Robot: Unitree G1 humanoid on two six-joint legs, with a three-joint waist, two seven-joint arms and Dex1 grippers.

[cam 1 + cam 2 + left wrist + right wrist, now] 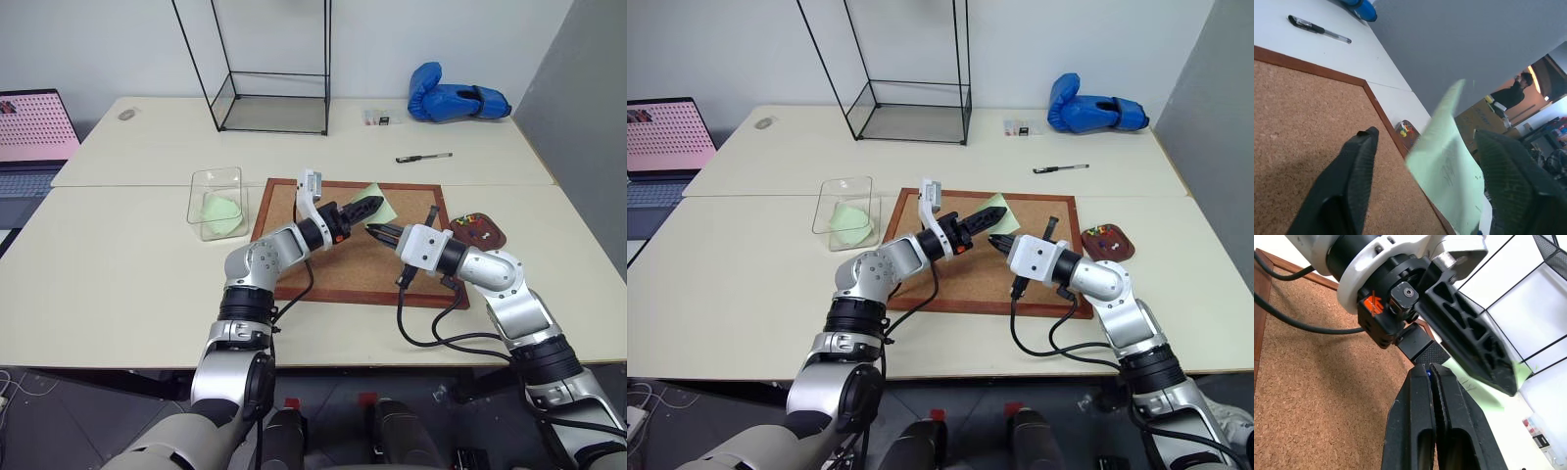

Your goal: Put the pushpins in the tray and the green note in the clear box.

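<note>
Left wrist view has the left gripper (1422, 161) with its fingers parted around the green note (1447, 166), which stands on edge between them over the corkboard (1298, 117). Right gripper (1432, 382), pressed shut, points at them; the tray (477, 233) lies beyond it.

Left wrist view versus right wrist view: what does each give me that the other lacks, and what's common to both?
Left wrist view: the left gripper seen along its own open jaws, with the green note between them. It also has the tray holding coloured pushpins, the pen, and a person far off.
Right wrist view: the right gripper with jaws shut, and the wire-framed case behind.
Shared: the corkboard, the green note and the left gripper.
</note>
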